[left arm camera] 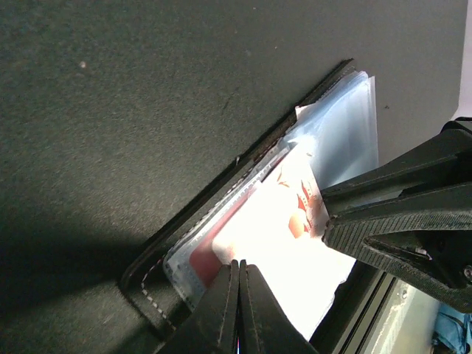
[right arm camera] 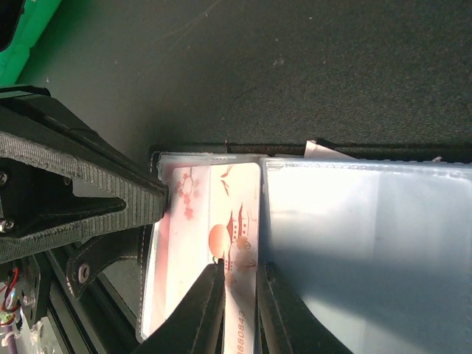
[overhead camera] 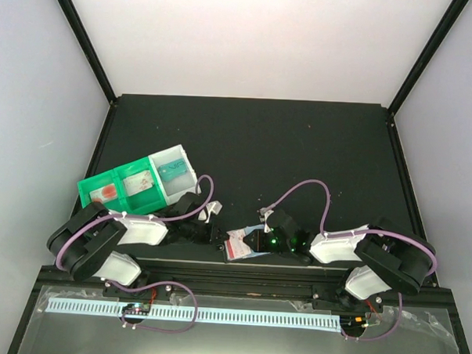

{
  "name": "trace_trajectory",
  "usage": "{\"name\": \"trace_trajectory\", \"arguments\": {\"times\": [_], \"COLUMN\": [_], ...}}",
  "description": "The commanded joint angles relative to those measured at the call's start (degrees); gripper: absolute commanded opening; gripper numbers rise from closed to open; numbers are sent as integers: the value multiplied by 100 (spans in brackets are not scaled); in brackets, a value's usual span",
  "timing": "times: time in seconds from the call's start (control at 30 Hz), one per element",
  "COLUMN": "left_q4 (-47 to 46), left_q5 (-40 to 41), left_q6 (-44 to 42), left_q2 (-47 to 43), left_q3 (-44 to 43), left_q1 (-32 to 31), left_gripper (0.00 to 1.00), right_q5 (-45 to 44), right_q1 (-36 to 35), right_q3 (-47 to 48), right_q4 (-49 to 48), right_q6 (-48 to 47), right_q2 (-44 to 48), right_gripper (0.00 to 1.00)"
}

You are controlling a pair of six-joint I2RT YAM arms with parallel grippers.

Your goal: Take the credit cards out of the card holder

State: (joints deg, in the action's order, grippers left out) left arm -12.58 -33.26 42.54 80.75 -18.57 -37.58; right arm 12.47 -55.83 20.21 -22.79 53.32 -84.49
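The card holder [overhead camera: 234,254] lies open near the table's front edge, between the two arms. It has a black stitched rim [left arm camera: 147,289] and clear plastic sleeves [right arm camera: 369,236]. A white credit card [right arm camera: 240,199] printed with a red sun and pagoda shows at a sleeve, its edge pinched by my right gripper [right arm camera: 242,269]. In the left wrist view the right gripper [left arm camera: 324,215] bites that same credit card [left arm camera: 280,236]. My left gripper [left arm camera: 238,265] is shut with nothing between its fingers, its tips resting on the holder's left end. Both meet in the top view: left gripper [overhead camera: 219,236], right gripper [overhead camera: 254,240].
A green-and-clear compartment tray [overhead camera: 118,186] stands at the left, behind the left arm. The black table rail [overhead camera: 240,273] runs just in front of the card holder. Cables loop over both wrists.
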Motion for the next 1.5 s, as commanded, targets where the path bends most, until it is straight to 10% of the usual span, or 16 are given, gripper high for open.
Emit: {"name": "trace_trajectory", "arguments": {"times": [0.0, 0.9, 1.47], "left_q4": [-228, 431, 710], "left_q5": [-76, 251, -59], "left_q6": [-19, -89, 822], "left_q2": [264, -438, -2598], "left_q3": [-3, 46, -81], "left_q1": [-30, -36, -35], "left_gripper": [3, 6, 87], "right_q5": [29, -47, -436], "right_q1": [20, 363, 367], "right_q3": [-93, -461, -489], "right_q4": [54, 330, 1079], "right_q6": [-24, 33, 591], "right_q2": [-8, 1073, 3143], "right_gripper": [15, 1, 1]}}
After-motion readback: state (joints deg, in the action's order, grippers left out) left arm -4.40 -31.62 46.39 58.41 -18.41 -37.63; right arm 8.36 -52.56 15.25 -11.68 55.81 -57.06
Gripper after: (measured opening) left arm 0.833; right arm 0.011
